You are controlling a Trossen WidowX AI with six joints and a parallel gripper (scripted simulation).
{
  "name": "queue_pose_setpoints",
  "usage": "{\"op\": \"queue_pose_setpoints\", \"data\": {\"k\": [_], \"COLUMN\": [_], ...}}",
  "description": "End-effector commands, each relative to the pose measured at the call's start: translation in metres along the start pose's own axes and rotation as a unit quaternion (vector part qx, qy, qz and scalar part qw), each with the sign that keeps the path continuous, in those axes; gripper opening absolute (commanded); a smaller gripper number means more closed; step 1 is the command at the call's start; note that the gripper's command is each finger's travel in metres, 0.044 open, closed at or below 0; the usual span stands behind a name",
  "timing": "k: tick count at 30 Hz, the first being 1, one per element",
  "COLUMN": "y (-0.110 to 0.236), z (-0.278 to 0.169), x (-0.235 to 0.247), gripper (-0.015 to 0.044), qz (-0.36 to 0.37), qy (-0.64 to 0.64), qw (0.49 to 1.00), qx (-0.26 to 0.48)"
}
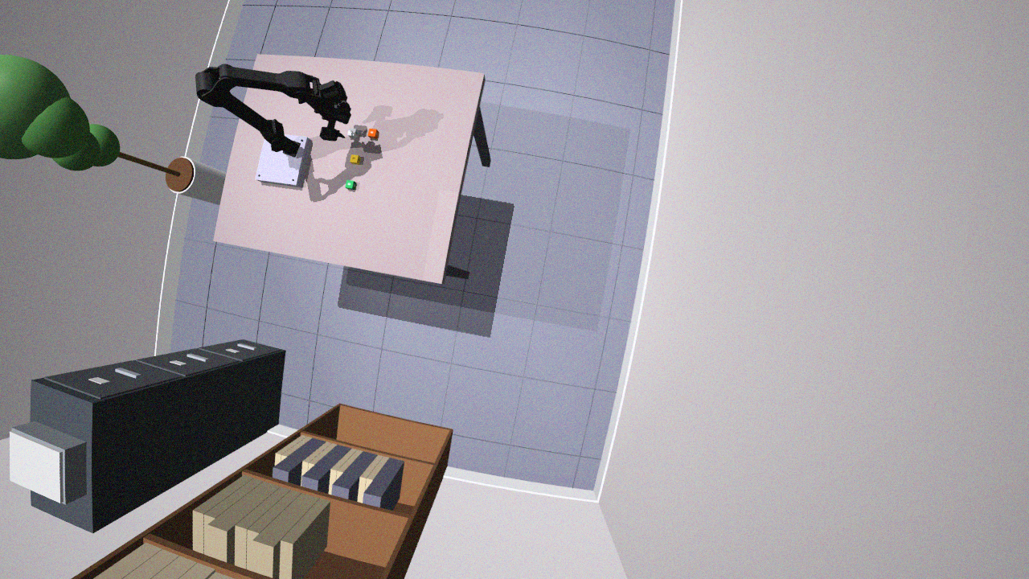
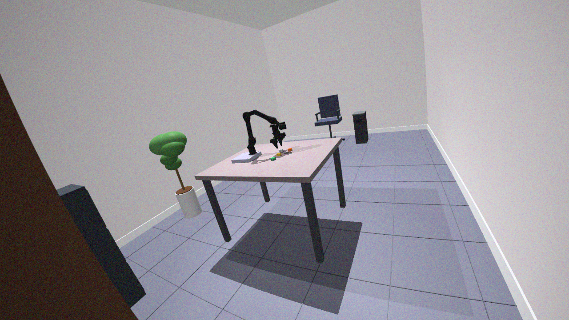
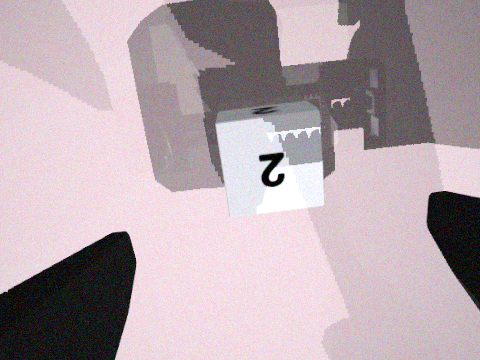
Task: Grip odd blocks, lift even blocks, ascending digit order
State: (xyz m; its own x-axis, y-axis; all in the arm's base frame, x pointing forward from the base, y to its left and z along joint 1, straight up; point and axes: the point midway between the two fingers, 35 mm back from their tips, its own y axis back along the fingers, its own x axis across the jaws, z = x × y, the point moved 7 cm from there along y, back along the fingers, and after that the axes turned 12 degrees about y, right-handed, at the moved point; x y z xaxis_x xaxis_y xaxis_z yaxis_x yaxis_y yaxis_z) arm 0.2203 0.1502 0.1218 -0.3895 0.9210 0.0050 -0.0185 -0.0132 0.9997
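Note:
A white block [image 1: 352, 133] [image 2: 280, 150] [image 3: 242, 175] with a printed 2 rests on the pink table [image 1: 388, 230] [image 2: 254, 171]. My gripper [image 1: 342, 134] [image 2: 278, 146] [image 3: 281, 229] is open and empty, above the table near the white block. In the wrist view its two black fingers stand wide apart, and the block shows above the line between their tips. An orange block [image 1: 372, 133] [image 2: 290, 150] sits close to the white one. A yellow block [image 1: 354, 158] [image 2: 278, 154] and a green block [image 1: 350, 185] [image 2: 273, 158] also sit on the table. Their digits are too small to read.
The arm's pale base plate [image 1: 273, 169] [image 2: 241, 159] is on the table. The arm's shadow falls around the blocks. Away from the table stand a potted plant [image 1: 50, 118] [image 2: 170, 147], a dark cabinet [image 1: 186, 425], a brown shelf [image 1: 388, 432] and a chair [image 2: 329, 107].

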Motion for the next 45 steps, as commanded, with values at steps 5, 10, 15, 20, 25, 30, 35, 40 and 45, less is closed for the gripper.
{"op": "queue_pose_setpoints", "data": {"k": [5, 10, 15, 20, 25, 30, 35, 40, 45], "y": [0.073, 0.082, 0.082, 0.085, 0.085, 0.083, 0.035, 0.002, -0.002], "z": [0.000, -0.001, -0.001, 0.025, 0.078, 0.092, 0.095, 0.092, 0.092], "x": [0.000, 0.000, 0.000, -0.001, -0.005, -0.007, -0.006, -0.007, -0.007], "gripper": [0.0216, 0.0120, 0.0120, 0.0120, 0.0120, 0.0120, 0.0251, 0.0382, 0.0400], "qz": [-0.001, -0.001, -0.001, -0.001, -0.001, -0.001, -0.001, -0.001, -0.001], "qy": [-0.001, -0.001, -0.001, -0.001, -0.001, -0.001, -0.001, -0.001, -0.001], "qw": [1.000, 1.000, 1.000, 1.000, 1.000, 1.000, 1.000, 1.000, 1.000], "qx": [0.002, 0.002, 0.002, 0.001, -0.001, -0.002, -0.002, -0.002, -0.002]}}
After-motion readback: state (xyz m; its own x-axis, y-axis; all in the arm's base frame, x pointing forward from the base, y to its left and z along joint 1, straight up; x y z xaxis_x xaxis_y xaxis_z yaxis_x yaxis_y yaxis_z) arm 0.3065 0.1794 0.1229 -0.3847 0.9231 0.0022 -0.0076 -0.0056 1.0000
